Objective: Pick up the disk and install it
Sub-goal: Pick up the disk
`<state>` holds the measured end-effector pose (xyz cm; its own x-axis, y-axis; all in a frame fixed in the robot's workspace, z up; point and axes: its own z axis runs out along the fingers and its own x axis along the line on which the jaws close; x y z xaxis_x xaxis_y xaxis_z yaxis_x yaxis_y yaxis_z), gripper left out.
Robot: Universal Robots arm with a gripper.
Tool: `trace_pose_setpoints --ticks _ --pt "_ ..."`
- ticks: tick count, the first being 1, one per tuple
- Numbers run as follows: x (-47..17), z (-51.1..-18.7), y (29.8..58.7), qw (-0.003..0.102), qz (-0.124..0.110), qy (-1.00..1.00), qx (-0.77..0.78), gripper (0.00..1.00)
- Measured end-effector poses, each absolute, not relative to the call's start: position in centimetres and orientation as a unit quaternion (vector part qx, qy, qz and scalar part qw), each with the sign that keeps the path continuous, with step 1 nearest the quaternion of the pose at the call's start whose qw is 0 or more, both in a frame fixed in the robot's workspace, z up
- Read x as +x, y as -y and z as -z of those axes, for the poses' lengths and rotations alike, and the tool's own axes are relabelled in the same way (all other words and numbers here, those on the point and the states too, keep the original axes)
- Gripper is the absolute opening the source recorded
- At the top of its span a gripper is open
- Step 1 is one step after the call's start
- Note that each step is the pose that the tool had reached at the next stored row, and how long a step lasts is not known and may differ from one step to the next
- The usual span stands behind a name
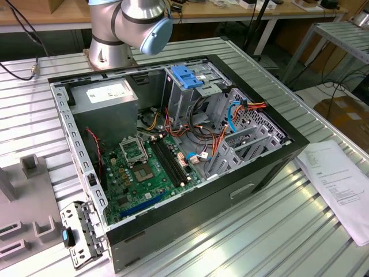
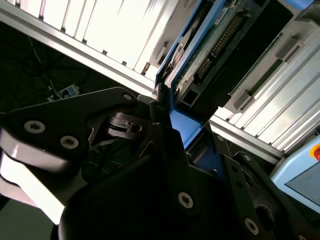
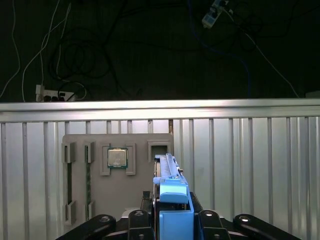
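One disk (image 3: 172, 200) gripped between jaws; one chip (image 3: 117, 158) in grey tray (image 3: 115, 205).

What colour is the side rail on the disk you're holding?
Blue, plain. The side rail on the disk shows best in the first wrist view.

Bright, even light fills the exterior view, and the table (image 1: 277, 231) gleams softly. In the second wrist view its slats burn out white, and the gripper (image 2: 162, 107) is a dark silhouette beside the lit edge of the disk (image 2: 215, 45). The first wrist view's background is almost black.
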<state>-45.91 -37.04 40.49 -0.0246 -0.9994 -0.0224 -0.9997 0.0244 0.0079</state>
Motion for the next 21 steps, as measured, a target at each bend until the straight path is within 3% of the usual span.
trace_pose_setpoints --ticks 21 --pt "-45.9 -44.9 37.0 0.005 -0.011 -0.716 -0.698 0.37"
